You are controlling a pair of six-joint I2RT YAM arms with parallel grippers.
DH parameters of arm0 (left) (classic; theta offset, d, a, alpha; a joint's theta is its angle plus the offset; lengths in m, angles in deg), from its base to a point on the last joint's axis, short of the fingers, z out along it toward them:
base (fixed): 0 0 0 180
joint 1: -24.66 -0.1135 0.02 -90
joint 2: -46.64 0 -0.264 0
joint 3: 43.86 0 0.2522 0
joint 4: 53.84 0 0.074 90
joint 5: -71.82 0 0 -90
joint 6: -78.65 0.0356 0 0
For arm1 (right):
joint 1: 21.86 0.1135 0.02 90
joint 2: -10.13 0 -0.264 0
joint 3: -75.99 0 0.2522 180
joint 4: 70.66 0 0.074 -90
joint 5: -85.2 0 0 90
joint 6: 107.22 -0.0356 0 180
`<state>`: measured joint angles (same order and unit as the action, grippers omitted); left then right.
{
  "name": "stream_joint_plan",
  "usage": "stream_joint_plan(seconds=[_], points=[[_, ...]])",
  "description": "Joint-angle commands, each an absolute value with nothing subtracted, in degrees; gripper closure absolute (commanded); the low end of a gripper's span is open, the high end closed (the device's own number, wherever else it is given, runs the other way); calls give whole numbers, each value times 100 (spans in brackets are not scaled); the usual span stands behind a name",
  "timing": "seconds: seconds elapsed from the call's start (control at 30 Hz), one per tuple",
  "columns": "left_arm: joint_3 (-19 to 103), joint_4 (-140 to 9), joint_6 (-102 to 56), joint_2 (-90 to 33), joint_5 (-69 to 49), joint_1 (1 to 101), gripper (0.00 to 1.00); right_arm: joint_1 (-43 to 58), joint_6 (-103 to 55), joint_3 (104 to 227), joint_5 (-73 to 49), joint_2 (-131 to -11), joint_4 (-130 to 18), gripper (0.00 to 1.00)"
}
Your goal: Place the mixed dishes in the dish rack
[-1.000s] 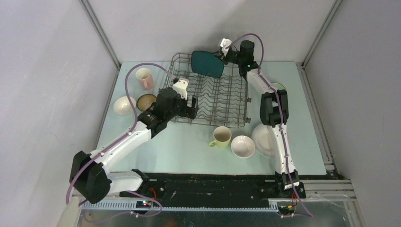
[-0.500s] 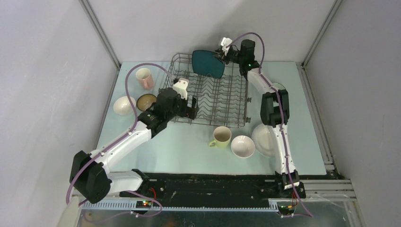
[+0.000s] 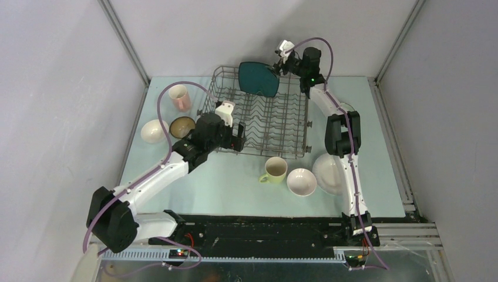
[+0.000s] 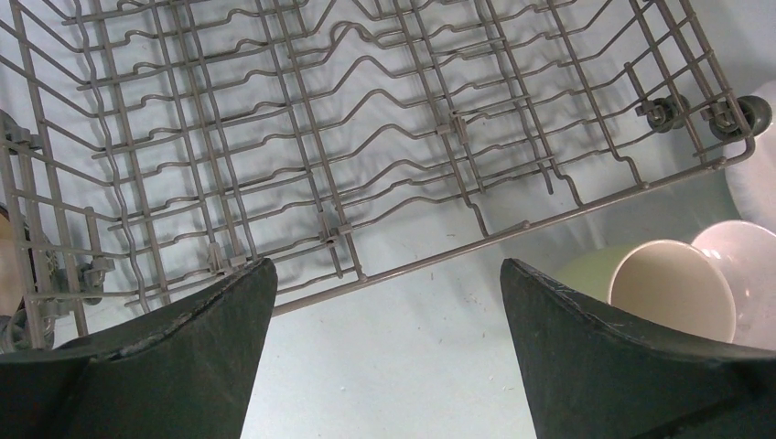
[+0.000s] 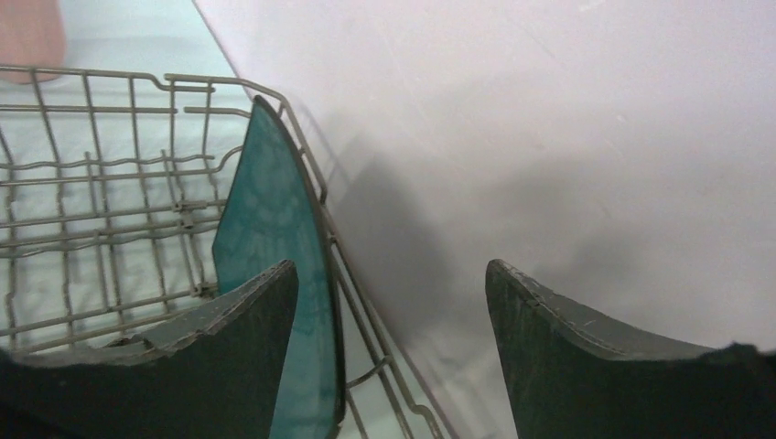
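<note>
Mug (image 4: 673,288) lies just right of your left claw (image 4: 386,274), the nearer one. Both claws hang released, the right claw (image 5: 392,265) beside the plate (image 5: 265,210).

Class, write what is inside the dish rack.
Only the teal square plate, on edge at the far end of the dish rack. In the top view the left gripper hides part of the near left corner.

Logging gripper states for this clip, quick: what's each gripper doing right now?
Left gripper: open, empty, over the near edge of the dish rack.
Right gripper: open, holding nothing; the teal square plate stands in the rack beside it.
</note>
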<state>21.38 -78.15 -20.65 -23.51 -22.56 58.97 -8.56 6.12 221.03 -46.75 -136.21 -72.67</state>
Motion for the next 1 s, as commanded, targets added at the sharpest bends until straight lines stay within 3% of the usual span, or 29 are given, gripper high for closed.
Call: stream_joint_plan(seconds=[0.0, 0.3, 0.53, 0.73, 0.83, 0.97], points=[[2203, -7713, -2199, -2344, -2353, 5854, 0, -848, 305, 22243, -4426, -13378, -7723, 19], [2231, -7873, -2298, -1937, -2510, 5850, 0, -748, -16, 20721, -4606, -12077, -8354, 1], [1929, -8013, -2451, -1045, -2463, 5850, 0, -476, -355, 18998, -3926, -10491, -8559, 0], [1475, -8084, -2960, -355, -2489, 5884, 1, 40, -339, 17658, -2952, -9057, -7803, 0], [1552, -8621, -3427, -334, -2903, 5885, 0, 575, -89, 17611, -1677, -8517, -6541, 0], [1974, -9463, -3865, -554, -3201, 5857, 0, 1060, -674, 17173, 44, -7993, -6097, 0]])
